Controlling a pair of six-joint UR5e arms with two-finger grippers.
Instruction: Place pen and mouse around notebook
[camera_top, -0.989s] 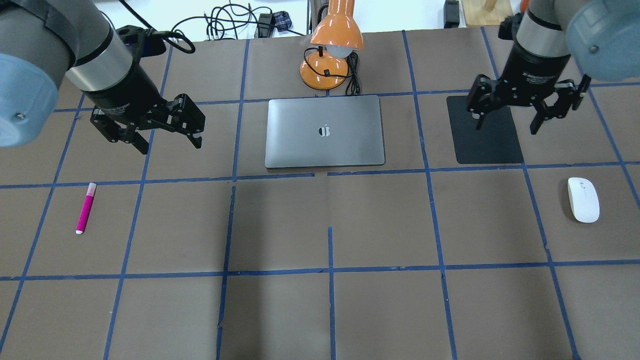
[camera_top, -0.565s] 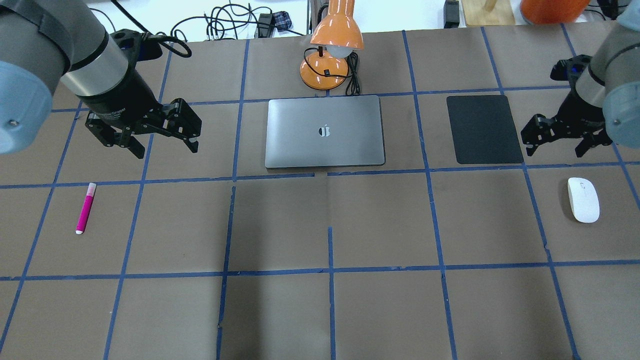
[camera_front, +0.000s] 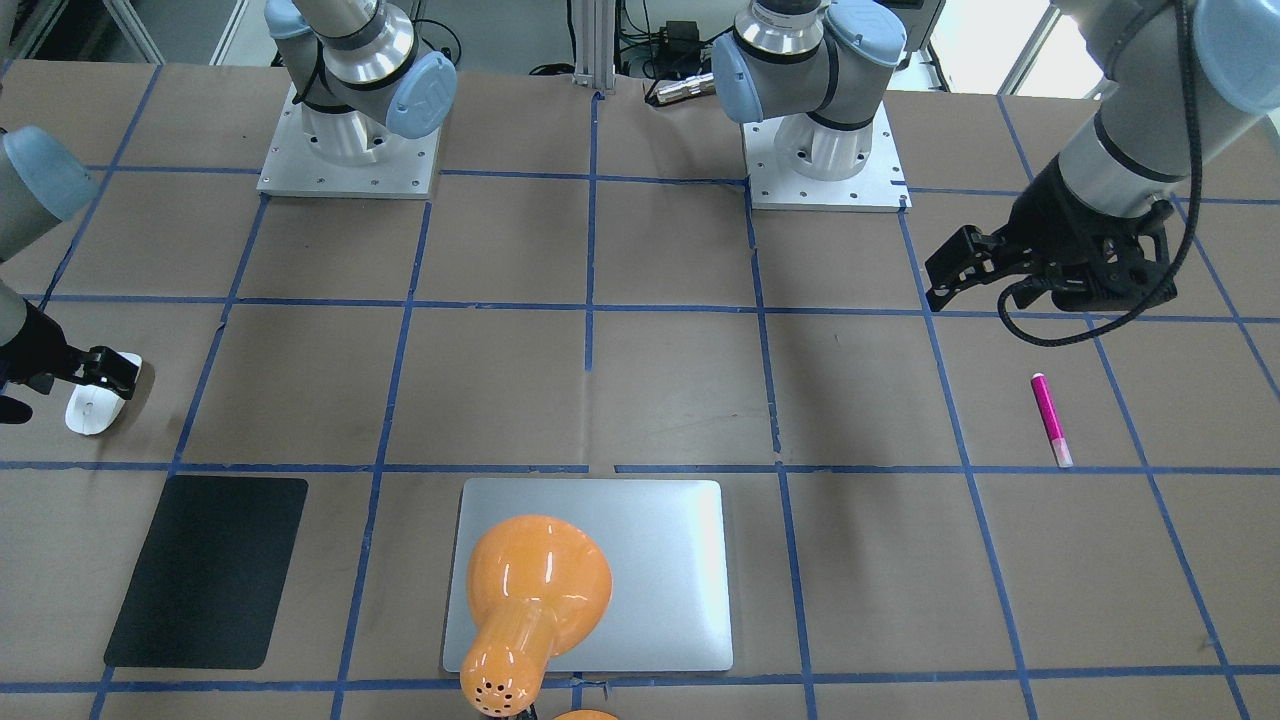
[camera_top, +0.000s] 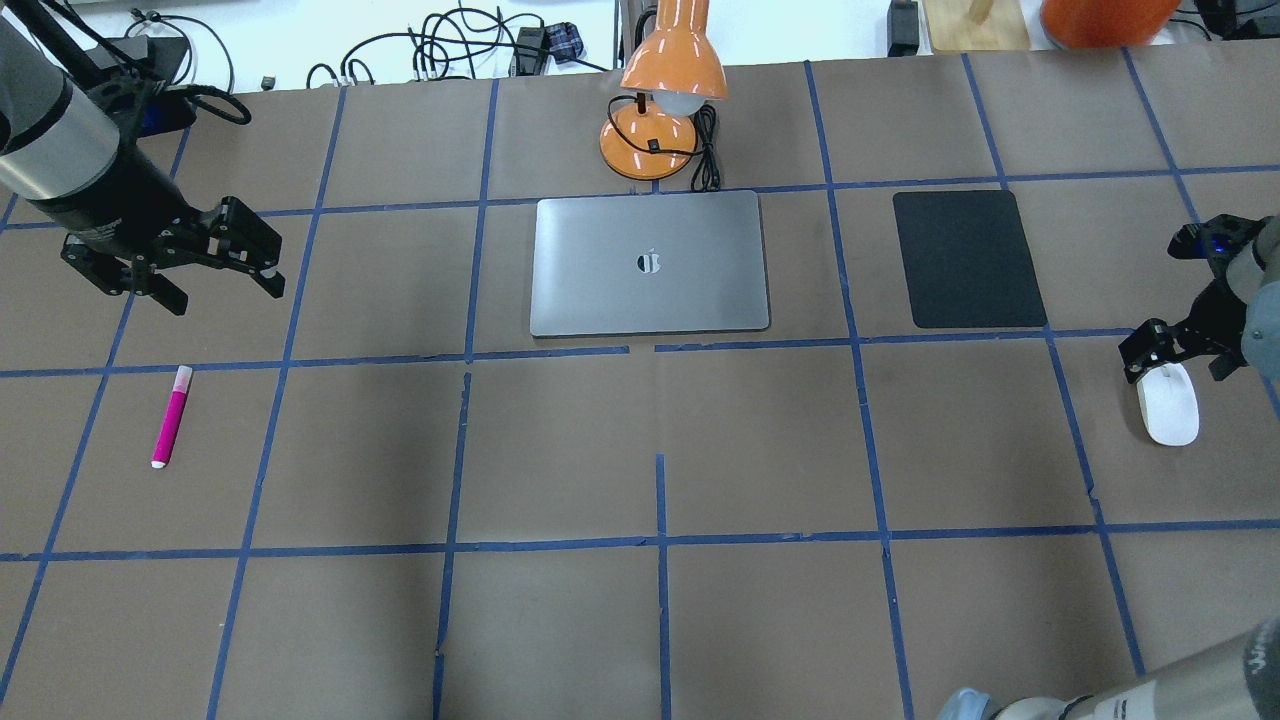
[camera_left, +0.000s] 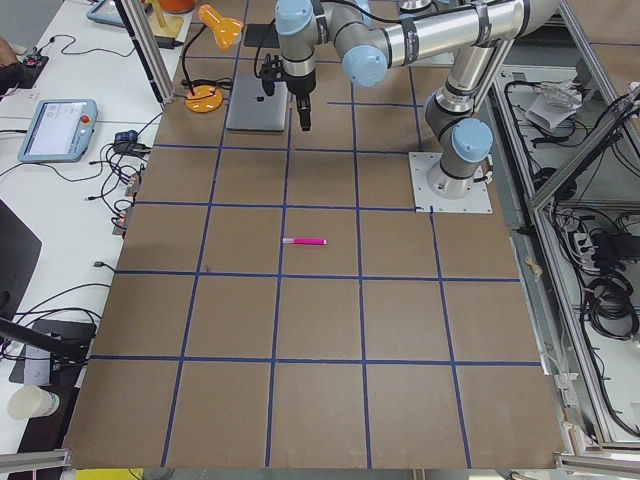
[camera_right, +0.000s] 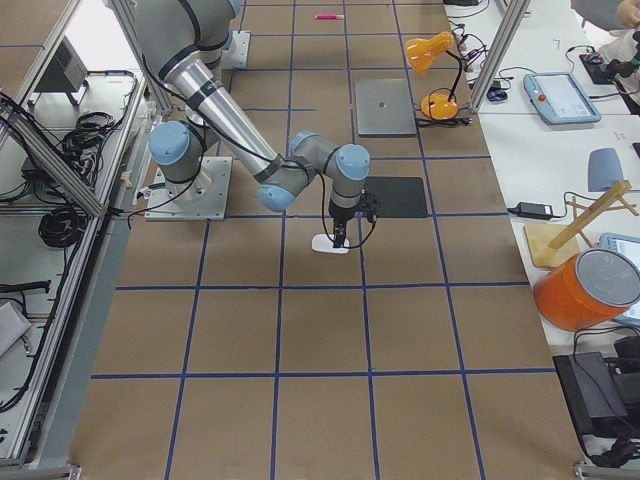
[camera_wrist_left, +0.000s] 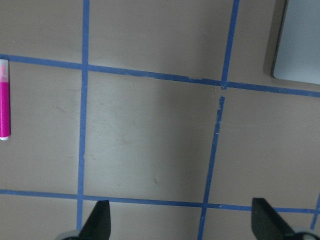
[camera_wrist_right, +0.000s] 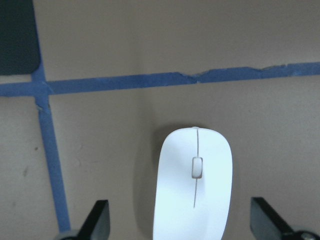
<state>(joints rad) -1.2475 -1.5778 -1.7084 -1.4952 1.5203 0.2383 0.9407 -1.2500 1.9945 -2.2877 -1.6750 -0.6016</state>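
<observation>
The magenta pen (camera_top: 171, 416) (camera_front: 1050, 419) lies flat at the table's left side. My left gripper (camera_top: 222, 292) (camera_front: 975, 295) hovers open beyond it and a little toward the middle. In the left wrist view the pen (camera_wrist_left: 4, 99) sits at the left edge and the notebook's corner (camera_wrist_left: 300, 40) at the top right. The silver notebook (camera_top: 650, 263) lies closed at the centre back. The white mouse (camera_top: 1168, 405) (camera_wrist_right: 194, 190) rests at the right side. My right gripper (camera_top: 1175, 370) (camera_wrist_right: 182, 222) is low over it, open, its fingers wide on either side and not touching.
An orange desk lamp (camera_top: 660, 110) stands just behind the notebook, its head overhanging it in the front-facing view. A black mat (camera_top: 968, 258) lies between notebook and mouse. Cables run along the back edge. Blue tape lines grid the brown table (camera_top: 760, 450).
The left gripper has moved left, toward the pen's side of the table. The right gripper has swung right off the black mat and come down over the mouse. Both stayed open.
</observation>
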